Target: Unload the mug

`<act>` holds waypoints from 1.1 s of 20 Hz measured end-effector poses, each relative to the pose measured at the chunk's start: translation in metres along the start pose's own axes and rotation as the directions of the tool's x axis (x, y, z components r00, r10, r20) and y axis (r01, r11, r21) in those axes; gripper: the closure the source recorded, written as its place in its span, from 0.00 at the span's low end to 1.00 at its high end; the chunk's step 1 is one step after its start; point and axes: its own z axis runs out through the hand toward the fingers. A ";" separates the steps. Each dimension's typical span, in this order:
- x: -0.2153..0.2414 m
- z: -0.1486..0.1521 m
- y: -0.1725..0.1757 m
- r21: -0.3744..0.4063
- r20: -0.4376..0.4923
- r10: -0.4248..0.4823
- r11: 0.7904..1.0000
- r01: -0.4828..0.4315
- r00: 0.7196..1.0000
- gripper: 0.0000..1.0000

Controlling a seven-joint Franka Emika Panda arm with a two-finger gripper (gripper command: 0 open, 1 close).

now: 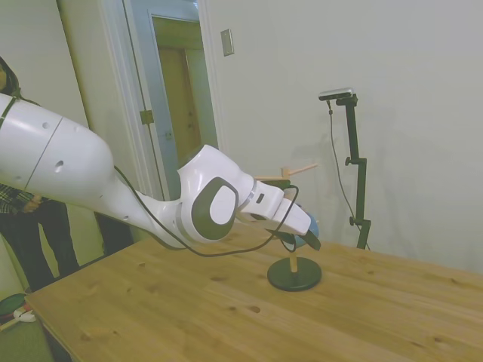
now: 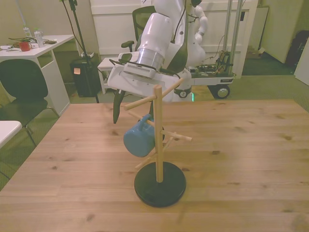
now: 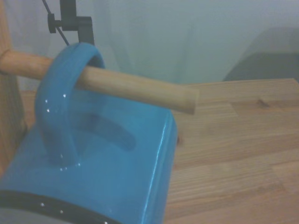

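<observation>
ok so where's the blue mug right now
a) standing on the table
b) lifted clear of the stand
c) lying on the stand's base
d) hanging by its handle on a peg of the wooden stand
d: the mug hangs off the table, and the wrist view shows its handle looped over a peg of the wooden stand.

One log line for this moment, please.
phase: approach | mug: hanging by handle on stand peg | gripper: beside mug, no grasp seen | table: bare around stand base

The peg stand (image 2: pixel 159 145) stands on the table (image 2: pixel 241 154), the mug (image 2: pixel 139 137) hanging by its handle from a peg on the front view's left, the hand (image 2: pixel 117 108) just behind it.
</observation>
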 end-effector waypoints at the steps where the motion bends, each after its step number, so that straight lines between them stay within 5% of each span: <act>1: 0.001 0.000 -0.001 0.001 -0.004 -0.002 1.000 0.002 1.000 0.00; 10: -0.003 0.004 -0.006 -0.010 -0.062 -0.030 1.000 0.029 0.998 0.00; 11: -0.004 0.006 -0.007 -0.010 -0.064 -0.032 0.999 0.031 0.997 1.00; 22: -0.006 0.017 -0.012 -0.002 -0.065 -0.036 0.999 0.036 0.997 1.00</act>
